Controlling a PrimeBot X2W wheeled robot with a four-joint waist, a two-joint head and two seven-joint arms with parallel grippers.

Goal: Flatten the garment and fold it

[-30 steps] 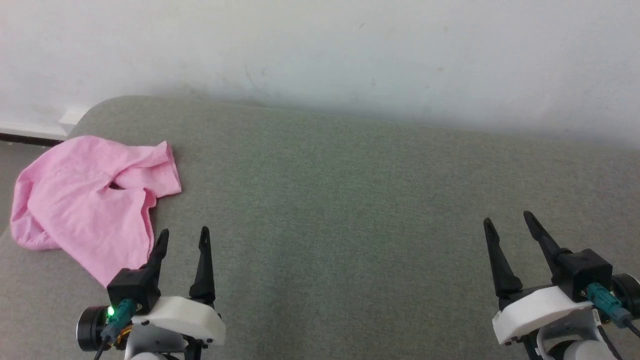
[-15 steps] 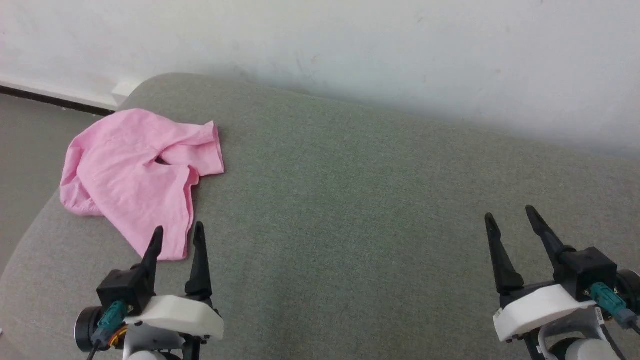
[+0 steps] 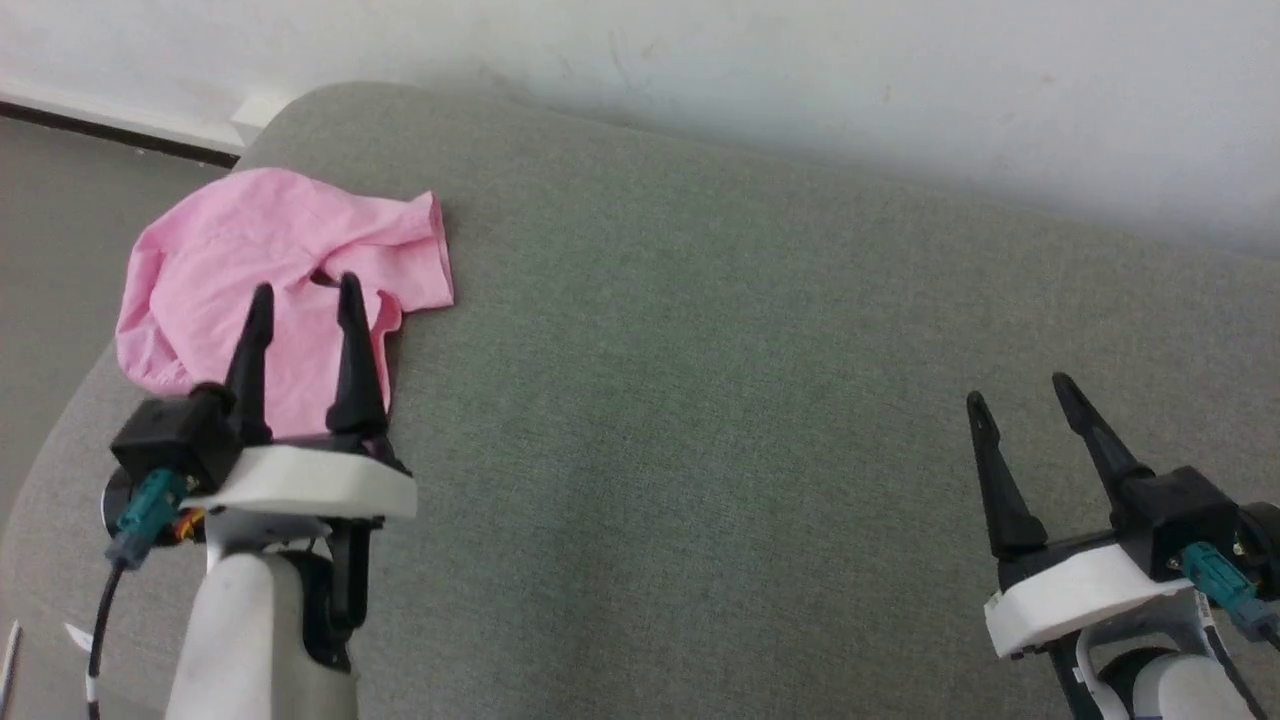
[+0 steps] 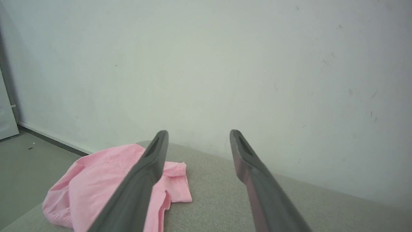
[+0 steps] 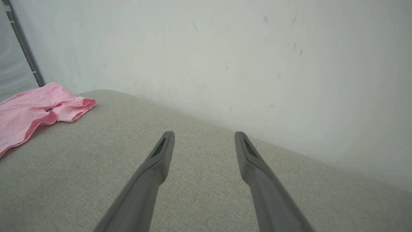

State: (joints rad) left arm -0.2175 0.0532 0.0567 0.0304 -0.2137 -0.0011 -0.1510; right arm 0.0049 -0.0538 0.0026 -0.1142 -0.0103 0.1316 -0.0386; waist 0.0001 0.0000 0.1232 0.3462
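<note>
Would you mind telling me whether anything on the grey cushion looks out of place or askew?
The garment lies crumpled, folded over itself, at the far left corner of the cushion, near its edge. Nothing else stands out.

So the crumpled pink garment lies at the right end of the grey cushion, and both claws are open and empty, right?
Not quite. The garment lies at the left end of the grey cushion, by the left gripper, as the head view shows. The rest holds: it is crumpled, and the left gripper and right gripper are both open and empty.
</note>
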